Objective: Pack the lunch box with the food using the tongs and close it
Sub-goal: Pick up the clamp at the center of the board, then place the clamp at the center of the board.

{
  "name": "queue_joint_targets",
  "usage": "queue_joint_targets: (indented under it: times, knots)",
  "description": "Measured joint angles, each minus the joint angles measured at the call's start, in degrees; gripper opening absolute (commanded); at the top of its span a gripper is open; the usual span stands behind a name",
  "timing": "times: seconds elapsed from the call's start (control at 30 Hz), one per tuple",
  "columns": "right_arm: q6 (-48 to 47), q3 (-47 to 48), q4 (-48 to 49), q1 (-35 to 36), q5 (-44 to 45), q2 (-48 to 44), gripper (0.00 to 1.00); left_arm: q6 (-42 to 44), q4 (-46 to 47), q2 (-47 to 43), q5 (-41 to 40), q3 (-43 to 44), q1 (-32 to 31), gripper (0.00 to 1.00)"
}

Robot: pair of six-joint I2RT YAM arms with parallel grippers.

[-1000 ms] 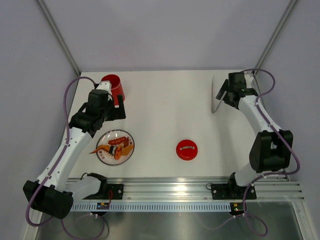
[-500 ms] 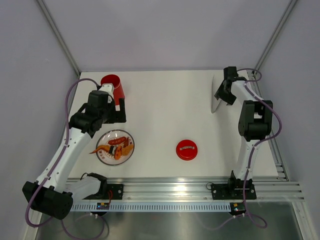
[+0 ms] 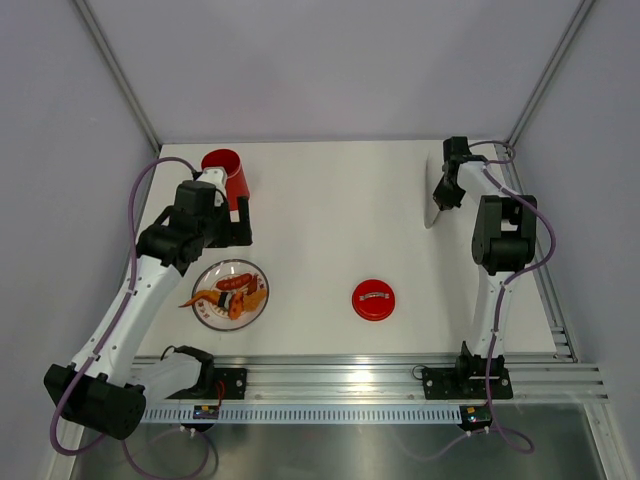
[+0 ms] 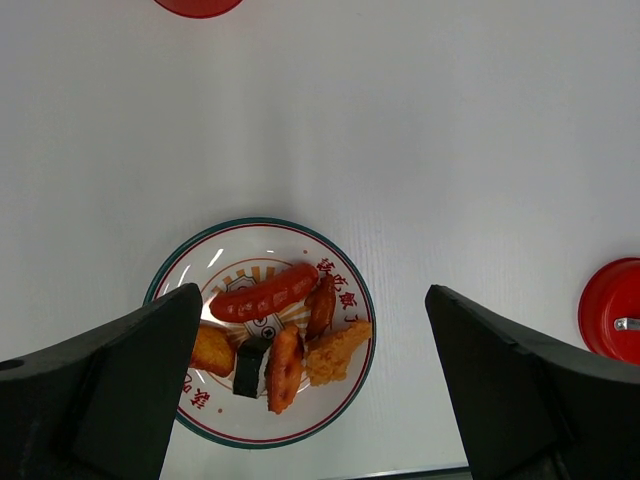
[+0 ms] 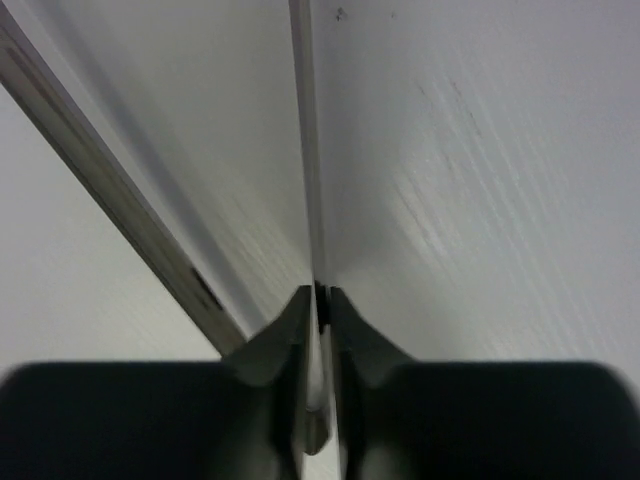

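Right claw (image 5: 320, 300) pinching nearly shut on tongs (image 3: 432, 203), upper right of table (image 3: 320, 220); arm stretching far back. Left claw (image 4: 312, 290) gaping wide, holding nothing, hovering over food (image 4: 265, 297) on plate (image 4: 160, 285), lower left.

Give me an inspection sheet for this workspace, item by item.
Surface: white table.
Job's things: red lunch box upright, open, far left; lid flat, front centre; food on plate; tongs far right.
Clutter: nothing seen.
Tools: left tool open, empty, between lunch box and plate; right tool shut on tongs.
Cables: purple cables in loops at both sides.
Surroundings: grey walls, metal rail at near edge.
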Motion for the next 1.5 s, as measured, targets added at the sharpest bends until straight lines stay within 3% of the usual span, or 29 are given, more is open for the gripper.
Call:
queue_joint_targets:
  times: [0.03,0.33,0.7,0.93,1.23,1.43,1.5]
  knots:
    - [-0.59,0.00,-0.09,0.00,-0.20,0.00,0.00,-0.11,-0.04,0.00,-0.02,-0.02,0.00,0.99]
    - [-2.05,-4.96,-0.98,2.69,0.68,-5.33,0.00,-0.61,-1.18,-1.27,-0.26,0.55,0.00,0.99]
    - [0.26,-11.67,-2.03,26.95,2.12,-20.76,0.00,-3.13,-3.87,-1.33,-2.62,5.77,0.00,0.99]
    - [4.46,-12.04,-2.21,37.51,2.14,-18.47,0.00,-4.33,-4.66,-1.70,-3.15,5.77,0.00,0.99]
    - [7.52,-10.45,-2.29,44.35,2.16,-8.15,0.01,-4.96,-6.29,-1.46,-4.79,5.62,0.00,0.99]
    - [8.70,-9.44,-2.25,44.65,2.19,-7.23,0.32,-5.42,-7.78,-0.85,-6.16,5.62,0.00,0.99]
    - [8.76,-8.94,-2.25,44.65,2.23,-7.23,0.38,-5.73,-8.37,-0.42,-6.51,5.62,0.00,0.99]
